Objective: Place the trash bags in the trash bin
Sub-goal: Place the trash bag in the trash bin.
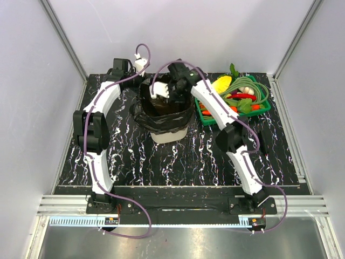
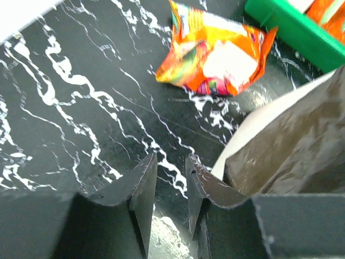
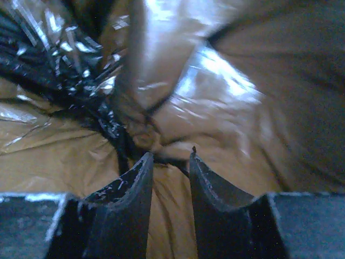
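The cream trash bin (image 1: 168, 136) stands mid-table. A glossy black trash bag (image 1: 160, 120) lines it and folds over its rim. My right gripper (image 1: 164, 91) hangs inside the bin's mouth. In the right wrist view my right gripper (image 3: 171, 154) is open and empty, just above the bag's smooth lining (image 3: 215, 108). A crumpled black bunch (image 3: 81, 81) lies to its left. My left gripper (image 2: 171, 156) is open and empty, low over the table behind the bin. The bin's wall (image 2: 253, 127) and the draped bag (image 2: 302, 145) are at its right.
An orange snack wrapper (image 2: 215, 54) lies on the black marbled table just beyond the left gripper. A green tray (image 1: 209, 121) of vegetables stands right of the bin, and its corner (image 2: 291, 32) shows in the left wrist view. White walls enclose the table.
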Action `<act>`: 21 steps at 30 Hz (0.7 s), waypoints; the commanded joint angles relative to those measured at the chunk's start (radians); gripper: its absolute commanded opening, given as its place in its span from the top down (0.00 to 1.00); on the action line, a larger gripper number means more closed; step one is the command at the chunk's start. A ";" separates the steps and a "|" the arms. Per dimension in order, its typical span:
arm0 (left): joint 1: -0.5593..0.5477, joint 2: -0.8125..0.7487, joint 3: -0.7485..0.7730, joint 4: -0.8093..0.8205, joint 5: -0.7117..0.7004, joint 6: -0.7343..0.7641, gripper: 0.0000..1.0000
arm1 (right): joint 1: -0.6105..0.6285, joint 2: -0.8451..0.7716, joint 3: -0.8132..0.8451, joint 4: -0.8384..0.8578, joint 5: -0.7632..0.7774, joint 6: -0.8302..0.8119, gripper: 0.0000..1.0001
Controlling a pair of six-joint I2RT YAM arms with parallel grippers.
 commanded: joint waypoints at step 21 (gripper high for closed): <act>0.007 -0.011 0.225 0.052 -0.045 -0.144 0.57 | -0.102 -0.403 -0.148 0.467 -0.114 0.747 0.46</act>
